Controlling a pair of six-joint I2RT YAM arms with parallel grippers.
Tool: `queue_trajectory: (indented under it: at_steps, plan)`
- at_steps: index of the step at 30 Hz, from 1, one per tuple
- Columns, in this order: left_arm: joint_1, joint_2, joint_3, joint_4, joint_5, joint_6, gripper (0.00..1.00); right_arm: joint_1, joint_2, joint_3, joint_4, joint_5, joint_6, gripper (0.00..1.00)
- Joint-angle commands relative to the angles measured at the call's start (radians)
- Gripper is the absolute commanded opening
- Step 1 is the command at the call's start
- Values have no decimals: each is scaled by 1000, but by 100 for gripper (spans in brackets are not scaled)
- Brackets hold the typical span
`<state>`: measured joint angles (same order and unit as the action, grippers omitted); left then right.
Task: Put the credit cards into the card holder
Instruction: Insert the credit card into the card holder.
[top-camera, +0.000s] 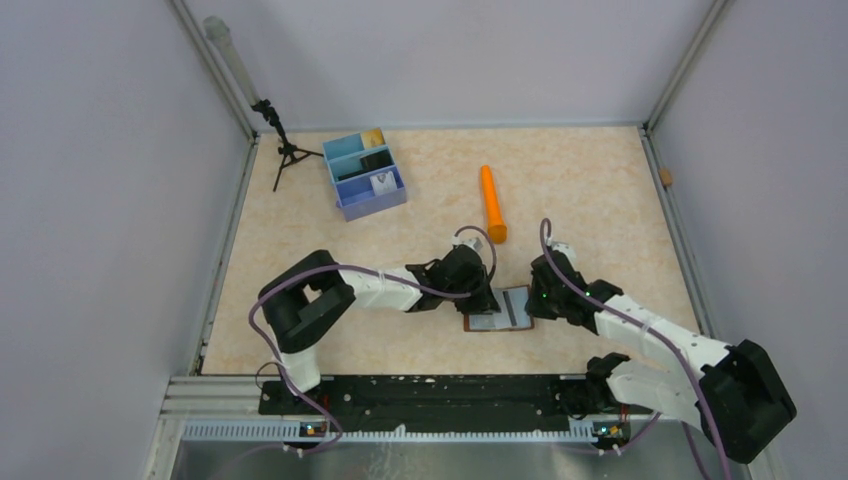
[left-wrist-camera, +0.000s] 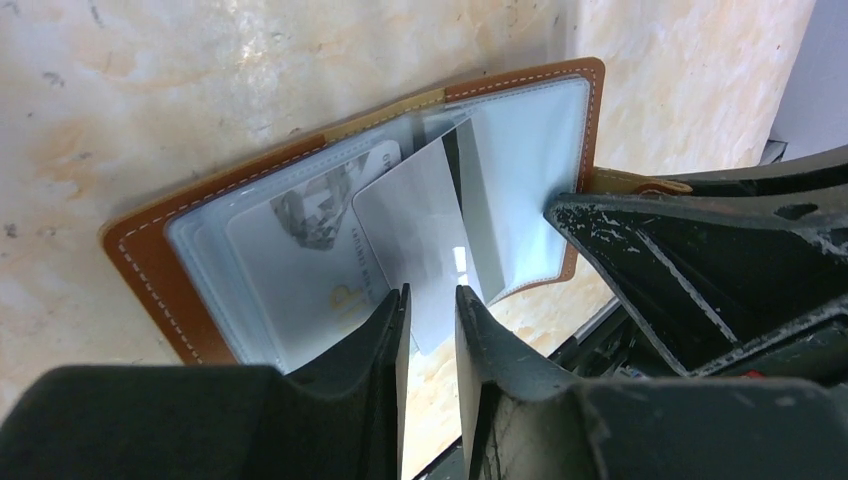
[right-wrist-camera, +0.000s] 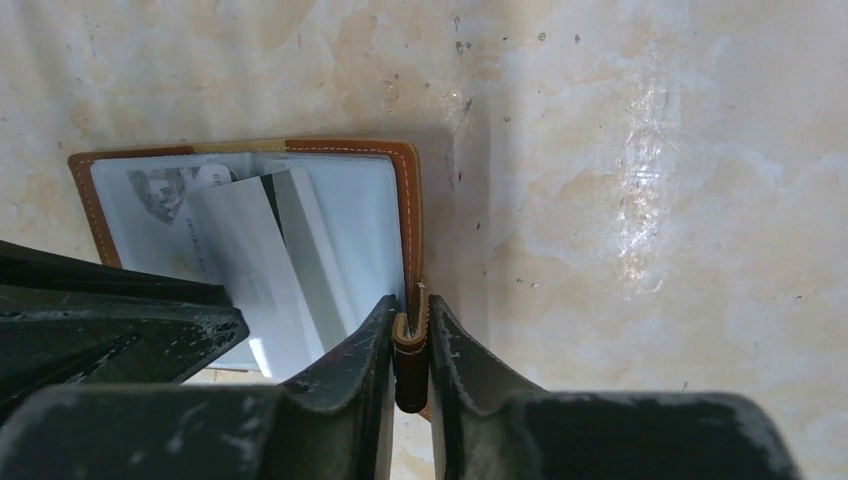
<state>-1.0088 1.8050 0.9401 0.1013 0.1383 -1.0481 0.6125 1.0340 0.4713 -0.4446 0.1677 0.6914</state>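
Both tools crowd the card holder (top-camera: 499, 310); table (top-camera: 600, 190) beyond looks open.

On the pale marbled tabletop (top-camera: 600, 190), a small brown-edged card holder (top-camera: 499, 310) lies open with its pale lining upward and a dark stripe across it. The left gripper (top-camera: 484, 298) sits over its middle, the right gripper (top-camera: 541, 297) at its right edge; whether either jaw is closed cannot be made out from above. An orange cylindrical tube (top-camera: 493, 203) lies beyond both grippers, well apart from them. Farther off, beyond and to the left of the left gripper, stands a blue three-compartment plastic tray (top-camera: 345, 203) holding small items, with a small black tripod (top-camera: 284, 150) just left of it.
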Motion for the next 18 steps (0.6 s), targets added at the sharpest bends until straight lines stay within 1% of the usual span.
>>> queue_trajectory:
  at_steps: [1,3,5,11,14,18]
  plan:
    - [-5,39,37,-17,-11,17,26,4,-46,4,-1,0,9,18]
    - [-5,47,47,-19,-15,22,26,4,-57,2,-4,0,13,25]
    - [-5,55,58,-20,-22,31,25,4,-61,-3,-4,0,17,29]
    - [-5,82,77,3,-21,52,22,4,-66,-12,3,1,22,29]
    - [-5,87,72,47,-14,61,20,4,-70,-13,7,0,22,23]
    - [-5,91,60,139,14,65,18,4,-79,-11,9,-6,22,22]
